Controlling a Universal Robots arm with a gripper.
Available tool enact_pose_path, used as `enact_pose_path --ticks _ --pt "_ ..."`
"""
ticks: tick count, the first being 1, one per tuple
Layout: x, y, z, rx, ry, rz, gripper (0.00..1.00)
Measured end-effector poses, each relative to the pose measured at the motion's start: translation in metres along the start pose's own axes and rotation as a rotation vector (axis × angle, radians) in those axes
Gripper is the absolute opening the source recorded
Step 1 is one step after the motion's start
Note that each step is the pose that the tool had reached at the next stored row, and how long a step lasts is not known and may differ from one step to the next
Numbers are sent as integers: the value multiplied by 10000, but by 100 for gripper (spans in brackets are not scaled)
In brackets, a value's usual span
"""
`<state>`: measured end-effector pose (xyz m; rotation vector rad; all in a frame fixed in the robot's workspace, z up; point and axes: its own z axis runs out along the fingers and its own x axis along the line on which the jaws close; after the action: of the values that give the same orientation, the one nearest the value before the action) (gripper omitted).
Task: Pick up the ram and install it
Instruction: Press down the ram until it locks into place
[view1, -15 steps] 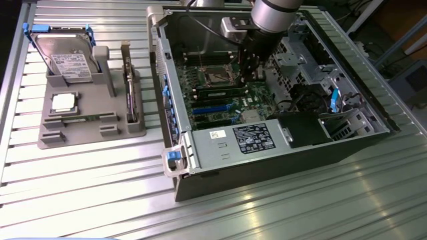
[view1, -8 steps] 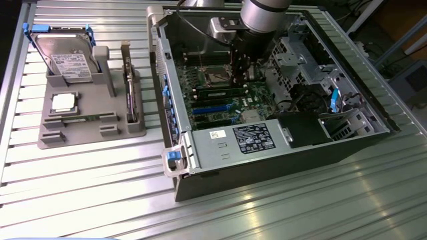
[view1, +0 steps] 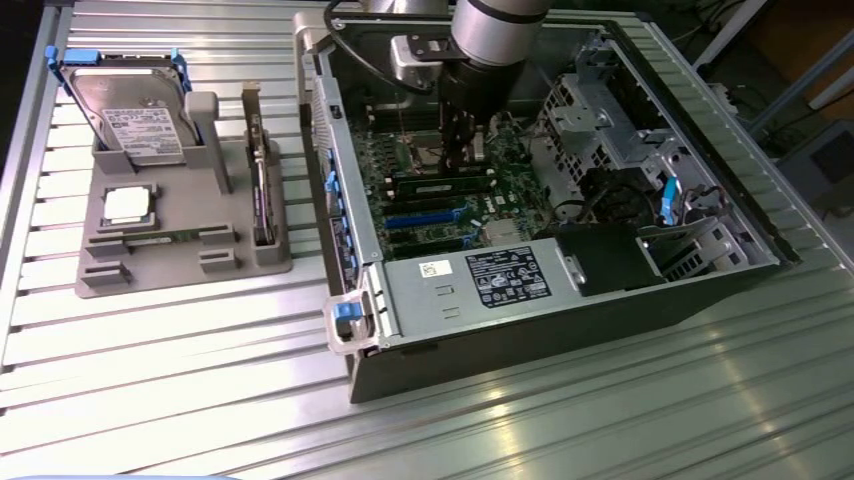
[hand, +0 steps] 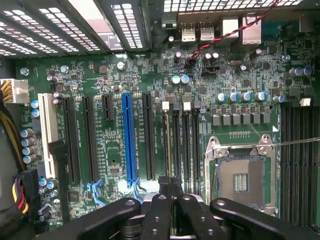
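Hand (hand: 171, 200) was shut, fingers (hand: 158, 215) drawn together, down inside the open computer case (view1: 561, 330) over the motherboard (hand: 240, 90). In the wrist view a thin dark edge ran up between the fingertips toward the memory slots (hand: 182, 145); likely the ram held edge-on, but I could not confirm that from the frames. In the exterior view a ram stick (view1: 441, 187) lay seated across the board just below the hand, green edge and dark chips visible. A second long stick (view1: 259, 190) stood on edge in the grey holder tray (view1: 187, 265) on the counter (view1: 200, 400), well apart from the case, on the exterior view's left. Whether the hand was pressing the seated stick or merely closed above it was not clear.

Around the hand: empty CPU socket (hand: 240, 175) with its metal frame just beside the slots, blue expansion slot (hand: 130, 140) on the other side, a row of capacitors (hand: 240, 96) above the socket.

Risks, as judged:
- Stick tilted or off the slot line; pressing down then would jam it against the slot wall or bend it.
- One end seating first, latches not closing, leaving the module half in.
- Sideways drift of the shut fingers reaching the open socket, whose contacts are fragile.
- Arm body sat near the case's upper wall and drive cage (view1: 601, 100); a careless lift could snag the black cable (view1: 350, 50).
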<state>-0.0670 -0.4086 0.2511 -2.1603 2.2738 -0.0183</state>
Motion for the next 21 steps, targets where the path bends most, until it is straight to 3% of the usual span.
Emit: enact_pose_path --ticks 6,21 --pt "1 2 11 0 0 0 11" --pt "0 3 147 1 25 0 11"
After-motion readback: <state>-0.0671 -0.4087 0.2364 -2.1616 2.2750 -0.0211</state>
